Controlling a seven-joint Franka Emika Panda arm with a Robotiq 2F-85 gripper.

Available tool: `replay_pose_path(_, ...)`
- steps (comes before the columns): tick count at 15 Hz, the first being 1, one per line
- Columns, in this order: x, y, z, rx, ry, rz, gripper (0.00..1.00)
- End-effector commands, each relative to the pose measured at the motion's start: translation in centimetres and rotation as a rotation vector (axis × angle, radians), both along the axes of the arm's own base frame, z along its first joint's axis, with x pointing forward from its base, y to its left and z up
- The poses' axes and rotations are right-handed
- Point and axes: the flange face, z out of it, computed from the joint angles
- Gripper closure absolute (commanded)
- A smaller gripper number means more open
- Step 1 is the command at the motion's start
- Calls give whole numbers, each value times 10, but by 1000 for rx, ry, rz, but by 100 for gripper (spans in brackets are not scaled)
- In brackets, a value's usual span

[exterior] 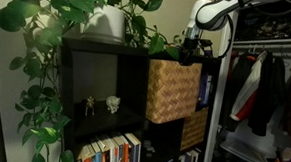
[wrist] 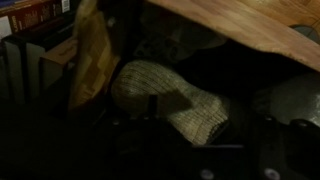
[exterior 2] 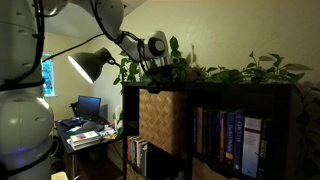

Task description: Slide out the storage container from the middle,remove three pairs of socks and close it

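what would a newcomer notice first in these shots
The light tan wicker storage container stands out, jutting partway out of an upper cube of the black shelf, with the gripper just above its top edge. Leafy green plants sprawl across the shelf top. In an exterior view, the bulky white robot arm fills the left side.

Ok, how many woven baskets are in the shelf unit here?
3: the light tan storage container juts out of an upper cubby; a darker woven basket sits just below it, and another lower down. Others may be hidden.
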Motion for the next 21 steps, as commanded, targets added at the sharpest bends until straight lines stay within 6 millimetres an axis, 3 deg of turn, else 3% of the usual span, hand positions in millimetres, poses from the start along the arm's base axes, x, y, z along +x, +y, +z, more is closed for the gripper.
replay_pose_path(1,7,-5,-11,-17,-28,52,1)
replay_pose_path(14,13,-19,-60,7,14,16,0)
replay_pose_path(19,15,-18,-69,11,27,21,0)
replay_pose_path(21,14,-18,-69,4,43,15,27)
